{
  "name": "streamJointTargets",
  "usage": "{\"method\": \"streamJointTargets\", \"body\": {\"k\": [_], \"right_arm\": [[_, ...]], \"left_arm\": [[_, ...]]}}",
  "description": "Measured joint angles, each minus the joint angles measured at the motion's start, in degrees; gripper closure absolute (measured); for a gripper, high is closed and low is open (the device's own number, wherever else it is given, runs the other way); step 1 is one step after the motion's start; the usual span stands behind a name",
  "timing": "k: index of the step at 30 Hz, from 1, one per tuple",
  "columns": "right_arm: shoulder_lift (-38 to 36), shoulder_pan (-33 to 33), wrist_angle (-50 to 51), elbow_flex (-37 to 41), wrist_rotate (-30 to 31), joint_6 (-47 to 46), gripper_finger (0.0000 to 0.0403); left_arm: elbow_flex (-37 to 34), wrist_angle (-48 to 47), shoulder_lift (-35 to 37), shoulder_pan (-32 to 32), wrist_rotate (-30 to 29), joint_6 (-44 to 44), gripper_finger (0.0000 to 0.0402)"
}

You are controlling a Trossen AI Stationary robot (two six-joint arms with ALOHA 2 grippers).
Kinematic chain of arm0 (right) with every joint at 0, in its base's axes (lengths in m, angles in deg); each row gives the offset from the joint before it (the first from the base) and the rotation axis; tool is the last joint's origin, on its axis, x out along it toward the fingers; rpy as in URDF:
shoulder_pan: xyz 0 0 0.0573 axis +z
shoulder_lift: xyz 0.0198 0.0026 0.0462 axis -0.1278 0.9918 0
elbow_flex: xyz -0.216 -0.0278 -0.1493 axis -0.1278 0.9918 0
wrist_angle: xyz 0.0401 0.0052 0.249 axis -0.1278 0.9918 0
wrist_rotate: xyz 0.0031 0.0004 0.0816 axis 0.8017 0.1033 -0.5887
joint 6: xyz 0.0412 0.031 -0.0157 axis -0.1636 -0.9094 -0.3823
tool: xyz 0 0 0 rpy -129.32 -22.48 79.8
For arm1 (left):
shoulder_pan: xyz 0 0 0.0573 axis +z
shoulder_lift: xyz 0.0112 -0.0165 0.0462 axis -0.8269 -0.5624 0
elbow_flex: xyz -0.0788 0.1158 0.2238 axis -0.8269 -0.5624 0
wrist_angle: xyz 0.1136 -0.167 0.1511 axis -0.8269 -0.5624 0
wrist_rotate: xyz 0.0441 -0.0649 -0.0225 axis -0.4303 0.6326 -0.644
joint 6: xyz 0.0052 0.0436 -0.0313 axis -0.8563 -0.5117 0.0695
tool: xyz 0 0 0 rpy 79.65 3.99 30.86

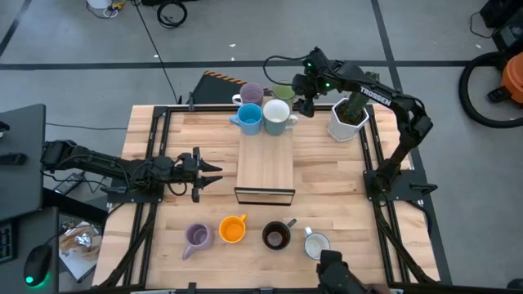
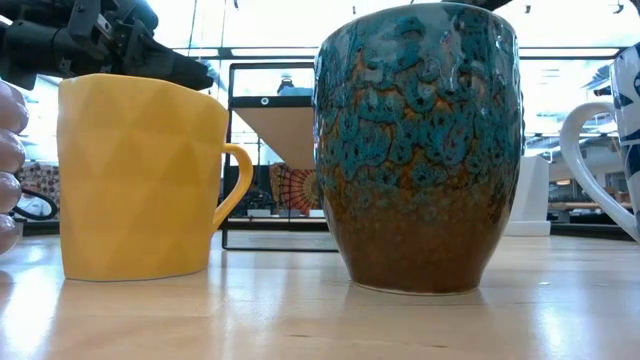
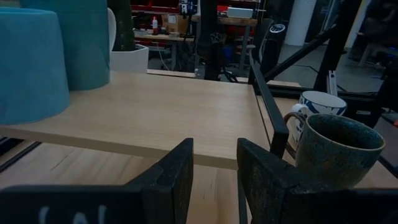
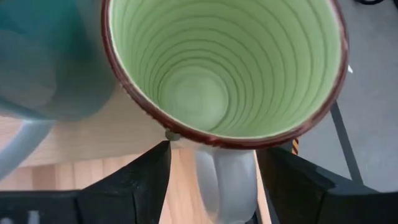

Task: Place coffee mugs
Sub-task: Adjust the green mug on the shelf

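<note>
Four coffee mugs stand on the far end of a wooden shelf: lilac, green, light blue and white. My right gripper hovers open beside the green mug, tilted down. Its fingers stand on either side of the mug's handle with a gap on each side. Near the table's front edge stand lilac, orange, black and white mugs. My left gripper waits open and level, left of the shelf, with nothing between its fingers.
A white faceted pot with a cactus stands right of the shelf, close under my right arm. The shelf's near half is bare wood. Black frame rails run along the table's left and right sides.
</note>
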Motion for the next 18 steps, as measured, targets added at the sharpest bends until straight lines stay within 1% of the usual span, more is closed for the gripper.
{"method": "streamJointTargets", "body": {"k": [12, 18], "right_arm": [[0.4, 0.2, -2.3, 0.0, -1.7, -0.1, 0.0176], [-0.9, 0.3, -1.5, 0.0, 0.3, -0.5, 0.0175]], "left_arm": [[0.0, 0.0, 0.0, 0.0, 0.2, 0.0, 0.0271], [0.0, 0.1, 0.0, 0.0, 0.2, 0.0, 0.0271]]}}
